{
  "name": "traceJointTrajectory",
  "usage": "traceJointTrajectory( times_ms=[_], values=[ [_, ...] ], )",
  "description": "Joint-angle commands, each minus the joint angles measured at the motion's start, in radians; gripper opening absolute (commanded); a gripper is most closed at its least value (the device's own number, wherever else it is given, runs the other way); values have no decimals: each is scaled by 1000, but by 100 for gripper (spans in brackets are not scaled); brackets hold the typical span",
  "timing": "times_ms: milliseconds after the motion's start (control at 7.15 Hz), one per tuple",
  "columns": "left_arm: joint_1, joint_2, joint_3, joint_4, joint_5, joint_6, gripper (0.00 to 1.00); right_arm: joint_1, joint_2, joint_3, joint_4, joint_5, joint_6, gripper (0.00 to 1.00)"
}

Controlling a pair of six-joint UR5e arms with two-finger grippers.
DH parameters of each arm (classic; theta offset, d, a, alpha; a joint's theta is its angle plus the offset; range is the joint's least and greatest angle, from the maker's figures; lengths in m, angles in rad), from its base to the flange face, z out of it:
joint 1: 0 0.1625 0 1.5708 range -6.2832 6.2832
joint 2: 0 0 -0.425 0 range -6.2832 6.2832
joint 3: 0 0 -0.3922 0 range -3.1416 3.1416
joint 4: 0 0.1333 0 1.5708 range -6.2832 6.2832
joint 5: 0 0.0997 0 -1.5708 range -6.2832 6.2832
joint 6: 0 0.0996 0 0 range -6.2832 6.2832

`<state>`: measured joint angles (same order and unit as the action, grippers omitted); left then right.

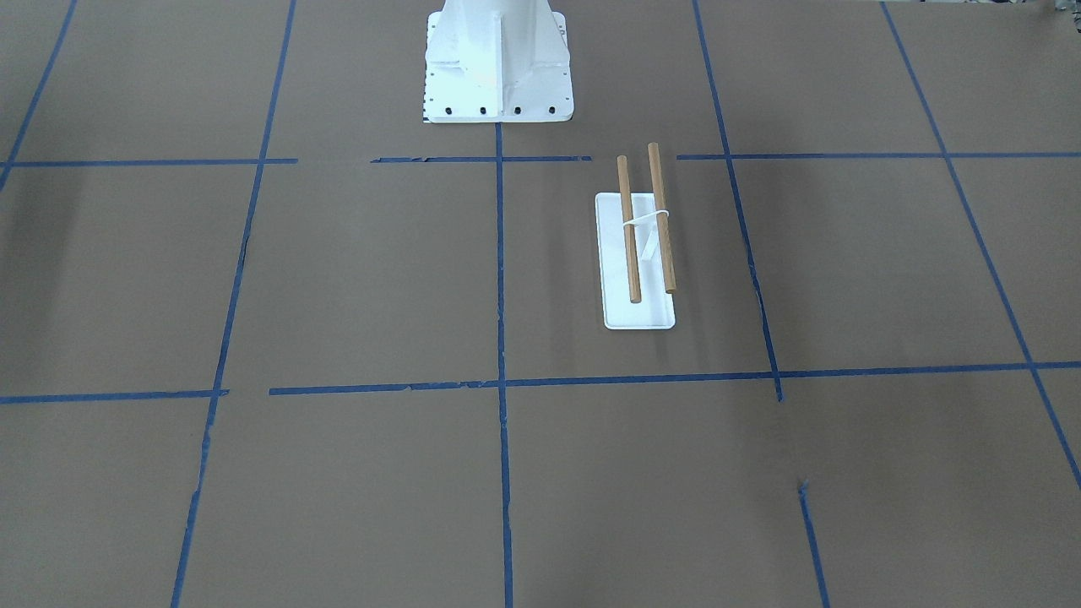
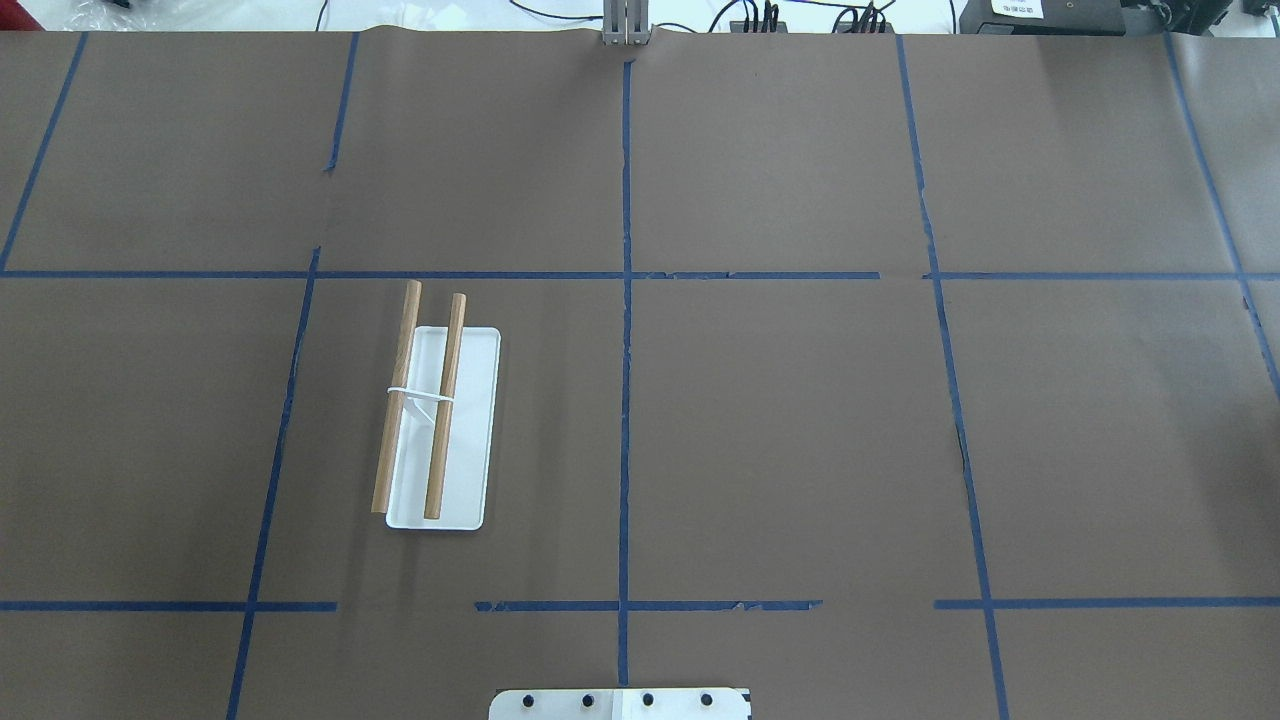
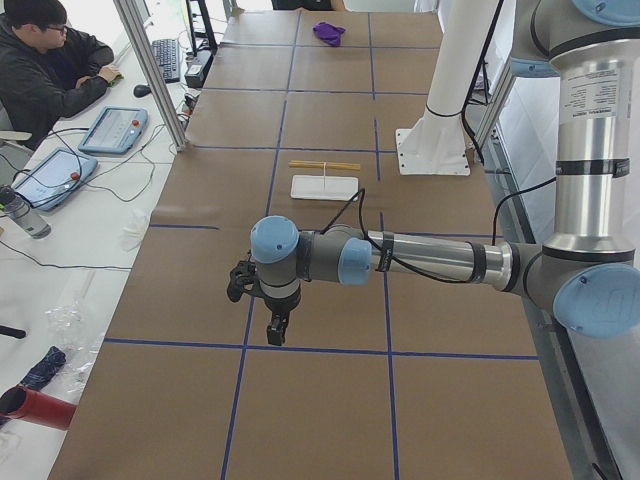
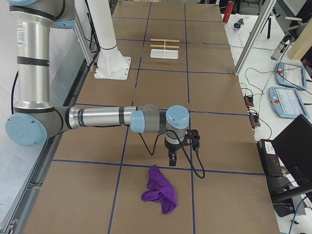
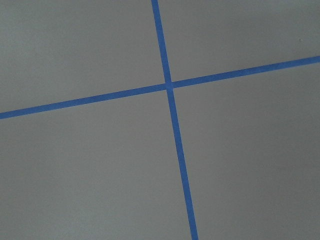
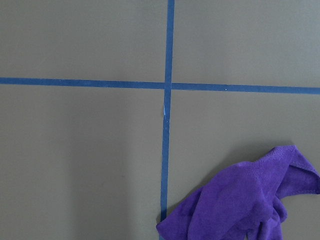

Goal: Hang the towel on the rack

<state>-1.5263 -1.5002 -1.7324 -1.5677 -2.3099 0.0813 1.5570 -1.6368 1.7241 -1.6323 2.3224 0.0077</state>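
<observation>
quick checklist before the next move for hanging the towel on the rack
1. Purple towel lying free, nothing on it: ok.
2. Towel close to the right gripper: ok, just past it.
3. Right gripper open: cannot tell.
4. Rack upright, nothing hung on it: ok.
5. Left gripper well away from the rack: ok.

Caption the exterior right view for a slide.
Right arm hovers near the crumpled purple towel; the bare rack stands far down the table.
</observation>
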Motion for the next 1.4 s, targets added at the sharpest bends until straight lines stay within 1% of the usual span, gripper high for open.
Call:
traceJointTrajectory(
  times_ms=[0, 280, 419, 559, 699, 978, 1118, 1258],
  values=[
    [0, -3, -30, 2, 0, 3, 100, 0, 2, 0, 0, 2, 1, 100],
    [2, -6, -38, -1, 0, 5, 100, -17, 6, 15, 26, -6, -5, 100],
    [2, -9, -36, -3, 0, 5, 100, -35, -20, -9, 95, -56, -6, 100],
    [2, -9, -36, -5, 0, 5, 100, -43, -59, -49, 198, -67, -17, 100],
    [3, -11, -36, -5, -2, 5, 100, -46, -69, -130, 316, -67, -21, 100],
    [3, -11, -35, -6, -5, 5, 100, -95, -58, -338, 533, -72, -86, 99],
    [3, -11, -35, -6, -5, 6, 100, -127, -55, -398, 601, -99, -106, 89],
    [3, -11, -36, -6, -5, 6, 100, -141, -54, -408, 608, -116, -117, 82]
  ],
)
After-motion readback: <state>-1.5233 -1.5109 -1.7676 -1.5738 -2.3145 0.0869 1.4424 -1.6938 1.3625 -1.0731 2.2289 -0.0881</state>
